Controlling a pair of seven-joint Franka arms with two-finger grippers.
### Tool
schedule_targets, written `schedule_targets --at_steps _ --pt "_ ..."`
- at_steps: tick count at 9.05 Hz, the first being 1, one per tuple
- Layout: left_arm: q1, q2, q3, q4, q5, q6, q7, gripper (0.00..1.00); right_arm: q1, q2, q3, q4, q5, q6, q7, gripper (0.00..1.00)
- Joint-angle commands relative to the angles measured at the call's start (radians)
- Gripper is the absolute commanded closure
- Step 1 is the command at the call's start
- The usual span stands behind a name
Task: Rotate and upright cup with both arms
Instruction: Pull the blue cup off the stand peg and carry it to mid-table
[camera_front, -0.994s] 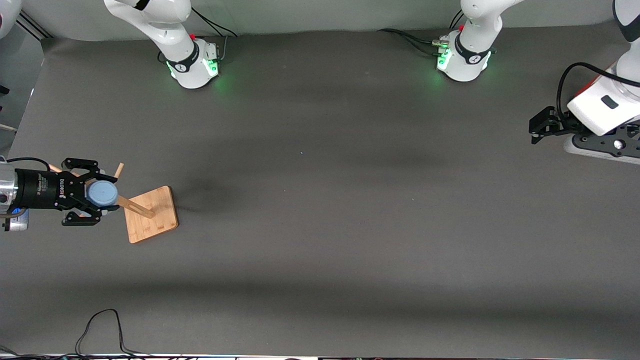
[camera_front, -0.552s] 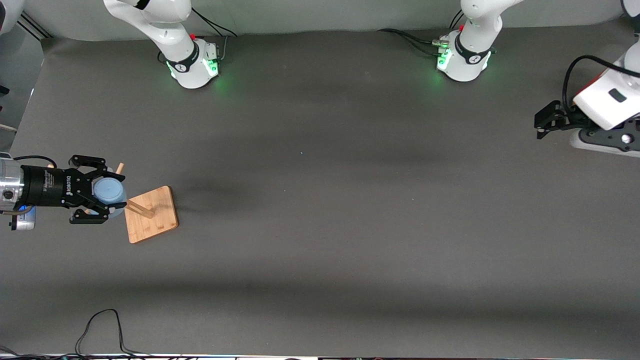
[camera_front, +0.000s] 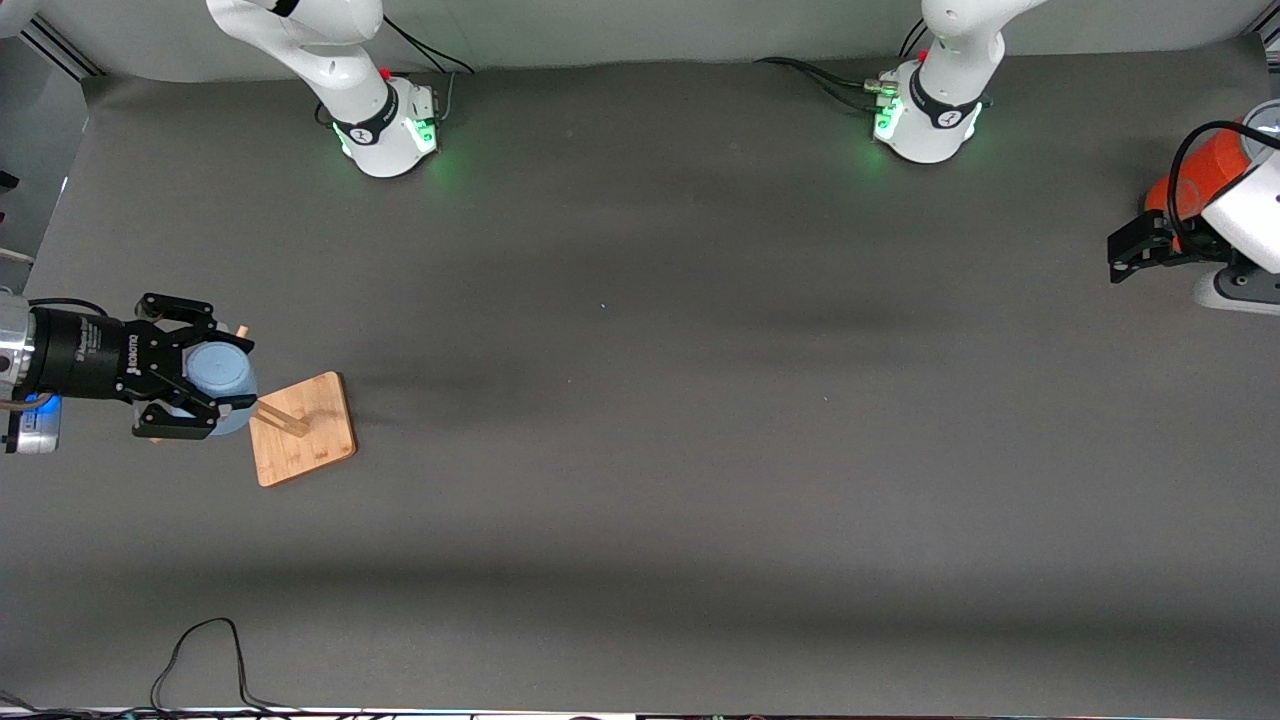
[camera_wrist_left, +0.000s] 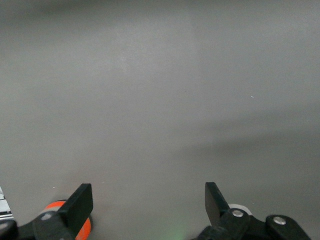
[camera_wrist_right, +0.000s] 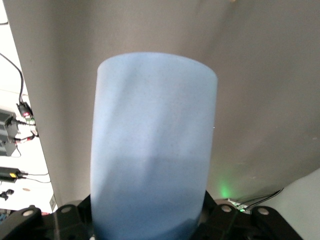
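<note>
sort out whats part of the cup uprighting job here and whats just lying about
Part of the job:
- cup, light blue, gripped by the right end effector beside the wooden rack
- left end effector, open, waiting at the left arm's end of the table

Just lying about:
- wooden rack
- orange cylinder
- black cable at the table edge nearest the front camera
</note>
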Motion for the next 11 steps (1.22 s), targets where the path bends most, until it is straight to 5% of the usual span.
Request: schedule_targets --at_steps 1,5,9,11 --pt "0.001 -0.041 0.039 -0.003 -0.029 -0.018 -0.016 0.0 0.072 -0.011 -0.002 0.04 0.042 0.013 0.038 0.94" --pt "0.008 -0.139 0.151 -0.066 -0.126 -0.009 -0.004 0.0 0.285 0.048 -0.004 0.022 0.068 0.243 0.037 0.94" --pt "0.005 -0.142 0.15 -0.089 -0.108 -0.012 -0.003 0.0 0.492 0.192 -0.007 0.024 0.05 0.537 0.037 0.94" --pt "0.004 -0.185 0.151 -0.168 -0.109 0.05 -0.003 0.0 0.612 0.284 -0.007 0.025 -0.031 0.697 0.044 0.94"
